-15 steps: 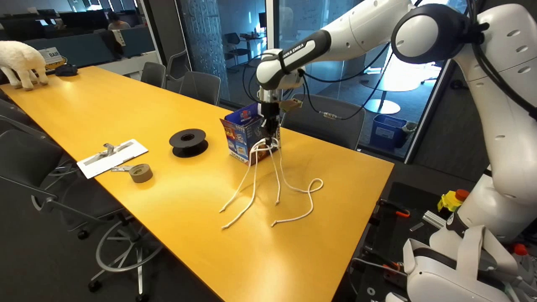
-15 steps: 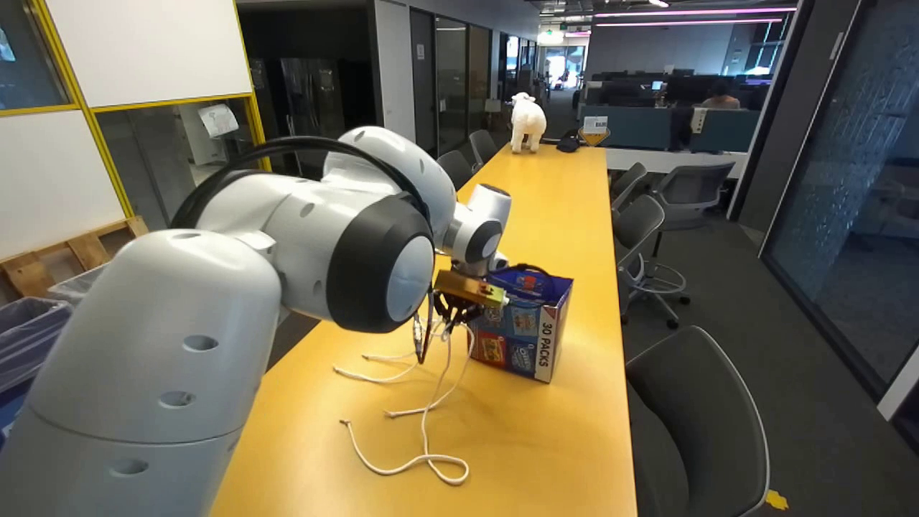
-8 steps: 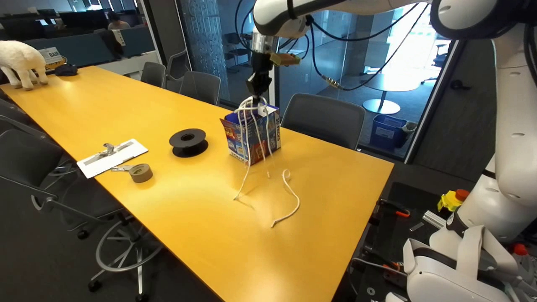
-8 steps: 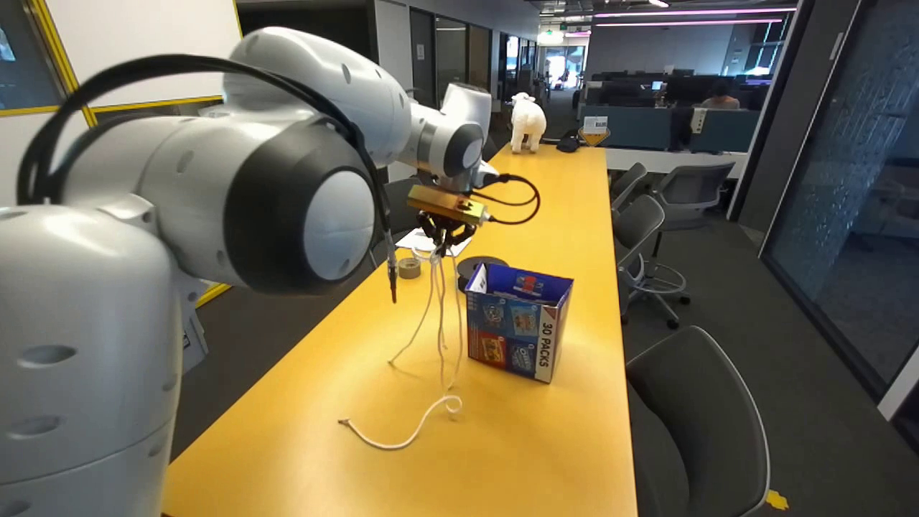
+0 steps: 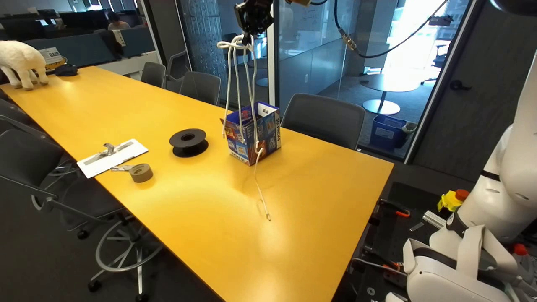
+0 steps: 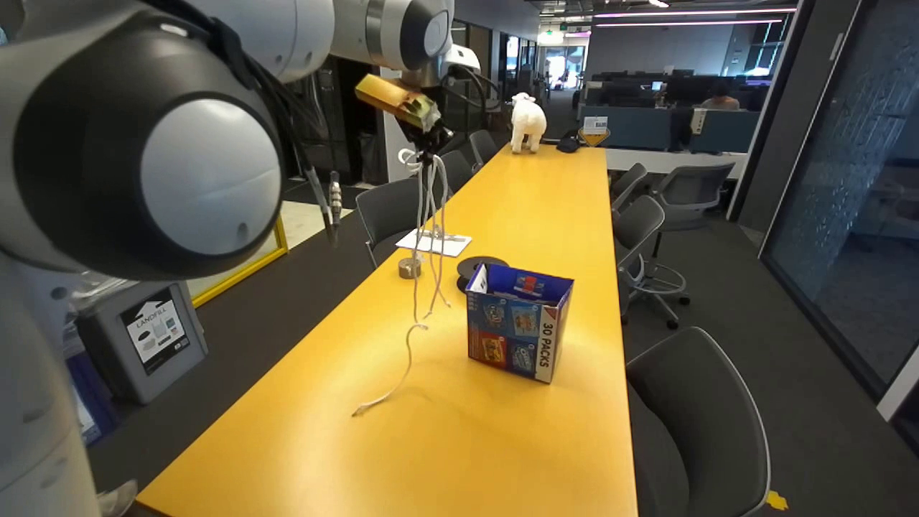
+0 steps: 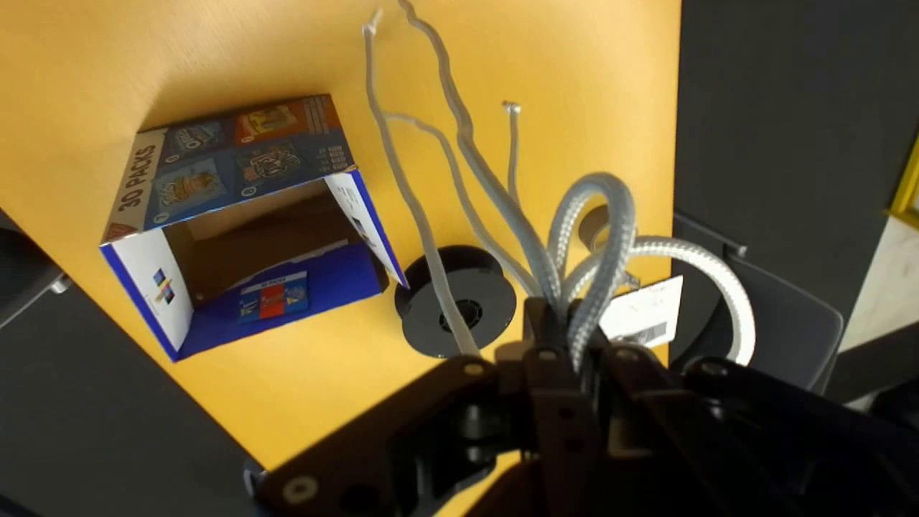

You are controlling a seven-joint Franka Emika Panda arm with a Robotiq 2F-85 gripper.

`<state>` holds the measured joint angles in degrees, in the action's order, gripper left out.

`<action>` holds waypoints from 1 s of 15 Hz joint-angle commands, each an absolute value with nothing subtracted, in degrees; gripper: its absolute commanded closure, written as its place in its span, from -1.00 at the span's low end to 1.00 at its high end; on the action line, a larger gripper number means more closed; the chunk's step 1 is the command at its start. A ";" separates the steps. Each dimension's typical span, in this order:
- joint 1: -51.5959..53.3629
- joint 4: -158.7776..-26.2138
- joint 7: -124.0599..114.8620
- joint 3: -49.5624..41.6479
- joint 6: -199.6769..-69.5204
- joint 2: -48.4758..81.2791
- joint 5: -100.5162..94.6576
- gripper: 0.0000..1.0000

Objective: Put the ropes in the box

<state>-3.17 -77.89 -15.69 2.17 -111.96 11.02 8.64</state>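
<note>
White ropes point(image 5: 254, 117) hang in several strands from my gripper point(image 5: 247, 40). They also show in an exterior view point(image 6: 418, 208) and in the wrist view point(image 7: 502, 199). The gripper point(image 7: 563, 316) is shut on them near loops that stick out past the fingers. One longer strand reaches down to the table. The open-topped blue snack box point(image 5: 268, 134) stands upright on the table. It also shows in an exterior view point(image 6: 506, 323). In the wrist view the box point(image 7: 244, 158) lies left of the ropes, its opening visible. The gripper is high above the table, beside the box.
A black spool point(image 5: 178, 137) stands beside the box on the yellow table point(image 5: 201, 209). A tape roll point(image 5: 141, 174) and a white clipboard point(image 5: 121, 154) lie near the table's edge. A plush sheep point(image 5: 21, 58) stands at the far end. Chairs line the table.
My gripper has risen from low beside the box to high above the table, lifting the ropes. Most strands have come off the table. The box has not moved.
</note>
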 commanded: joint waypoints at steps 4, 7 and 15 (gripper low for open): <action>-2.61 -71.48 -34.22 1.10 -116.62 11.57 6.38 0.97; -2.46 -69.25 -41.76 0.34 -121.46 14.29 4.14 0.97; -1.33 -60.33 -62.41 -4.91 -132.12 24.90 -8.91 0.97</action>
<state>-2.95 -66.82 -54.77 -2.03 -129.43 20.09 -3.91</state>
